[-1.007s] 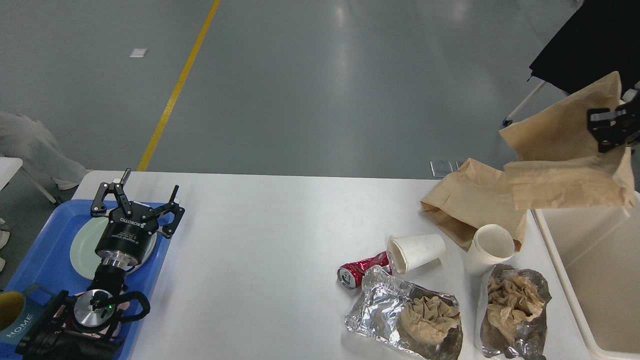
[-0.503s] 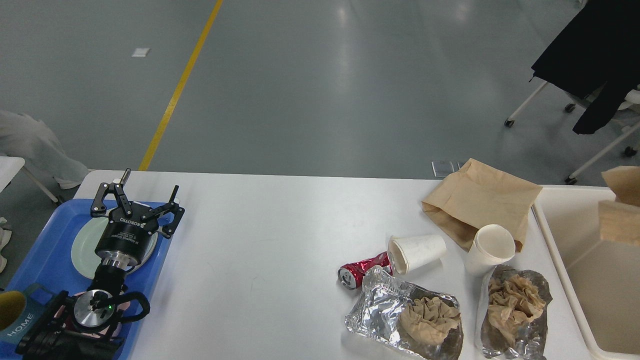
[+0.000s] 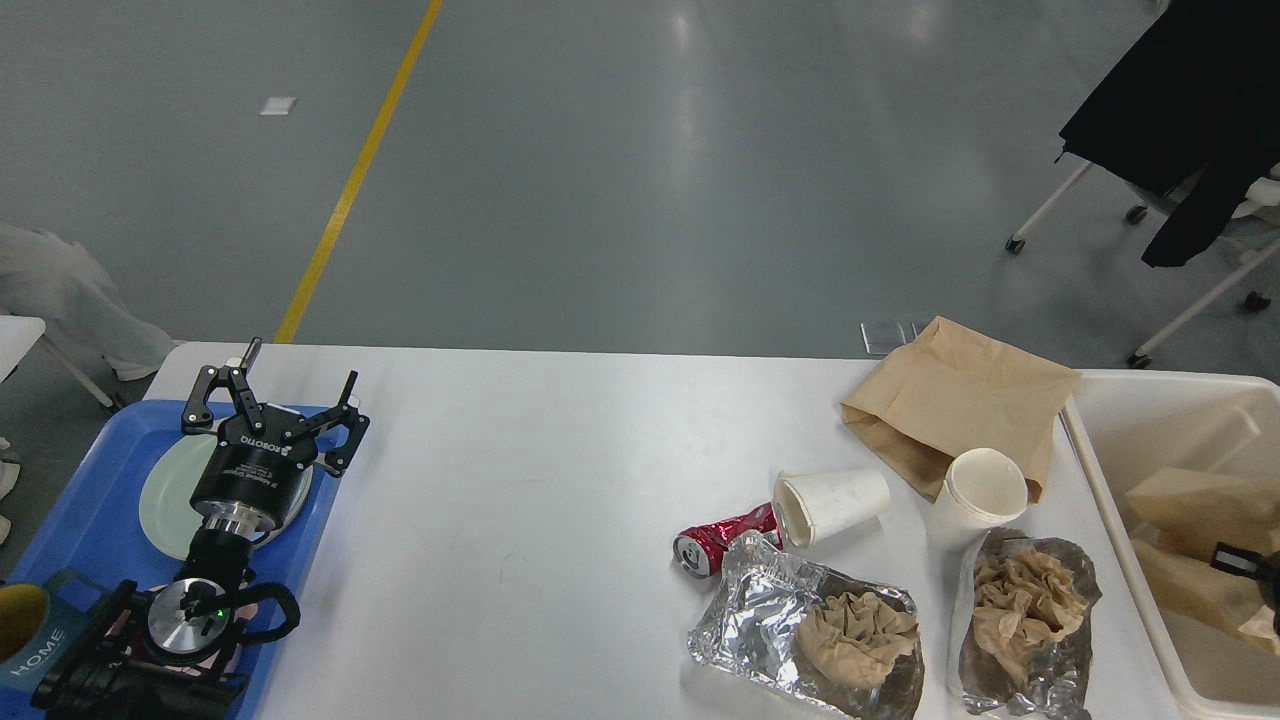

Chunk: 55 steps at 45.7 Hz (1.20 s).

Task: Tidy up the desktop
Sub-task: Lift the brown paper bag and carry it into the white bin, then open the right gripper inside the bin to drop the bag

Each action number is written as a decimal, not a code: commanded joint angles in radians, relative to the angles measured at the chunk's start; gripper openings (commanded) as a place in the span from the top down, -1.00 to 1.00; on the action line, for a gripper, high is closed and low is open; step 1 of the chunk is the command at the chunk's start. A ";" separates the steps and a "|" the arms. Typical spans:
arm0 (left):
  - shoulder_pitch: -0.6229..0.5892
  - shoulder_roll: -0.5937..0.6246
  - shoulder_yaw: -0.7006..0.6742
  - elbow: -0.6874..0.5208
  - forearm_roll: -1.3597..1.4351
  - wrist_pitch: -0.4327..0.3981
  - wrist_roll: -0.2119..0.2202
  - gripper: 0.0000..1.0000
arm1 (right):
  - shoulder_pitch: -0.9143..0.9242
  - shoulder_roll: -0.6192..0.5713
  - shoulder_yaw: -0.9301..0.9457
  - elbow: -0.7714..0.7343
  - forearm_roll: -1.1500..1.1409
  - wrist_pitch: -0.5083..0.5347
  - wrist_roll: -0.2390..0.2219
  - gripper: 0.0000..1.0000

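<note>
At the left edge of the surface (image 3: 520, 480), the left gripper (image 3: 268, 403) hovers over a blue tray (image 3: 90, 530) with its fingers spread wide and nothing between them; a pale green plate (image 3: 165, 495) lies on the tray beneath it, and a blue-green mug with a yellow inside (image 3: 18, 615) sits at the tray's near left corner. The middle of the surface is bare.

Toward the right edge the litter is crowded: a crushed red can (image 3: 715, 540) touches a tipped paper cup (image 3: 830, 503), with an open foil wrapper (image 3: 800, 630) of crumpled brown paper just in front. An upright paper cup (image 3: 980, 495) stands against a flat brown bag (image 3: 950, 400), and a second foil wrapper (image 3: 1025, 620) lies near the front right corner.

Beyond the right edge, a cream bin (image 3: 1130, 420) holds a brown paper bag (image 3: 1190, 500). Of the right gripper (image 3: 1245, 562) only a dark tip shows inside the bin beside that bag; I cannot tell whether it is open or closed.

The step in hand looks like dropping the bag in the bin. To do it well, the gripper should let go fully and lift straight up, clear of the bin wall, before reaching back. The upright cup blocks the flat bag and may tip, so it likely goes first.
</note>
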 commanded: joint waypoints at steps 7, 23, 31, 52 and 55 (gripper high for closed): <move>0.000 0.000 0.000 0.000 0.000 0.000 0.000 -0.93 | -0.070 0.048 0.017 -0.031 0.003 -0.068 -0.041 1.00; 0.000 0.000 0.000 0.000 0.000 0.000 0.000 -0.93 | -0.116 0.072 0.043 -0.030 0.003 -0.079 -0.060 1.00; 0.000 0.000 0.000 0.000 0.000 0.000 0.000 -0.93 | -0.126 0.066 0.073 -0.030 0.003 -0.096 -0.055 -0.06; 0.000 0.000 0.000 0.000 0.000 0.000 0.000 -0.93 | -0.123 0.054 0.075 -0.011 0.003 -0.148 -0.052 -1.00; 0.000 0.000 0.000 0.000 0.000 0.000 0.000 -0.93 | -0.122 0.054 0.075 -0.005 0.003 -0.146 -0.052 -1.00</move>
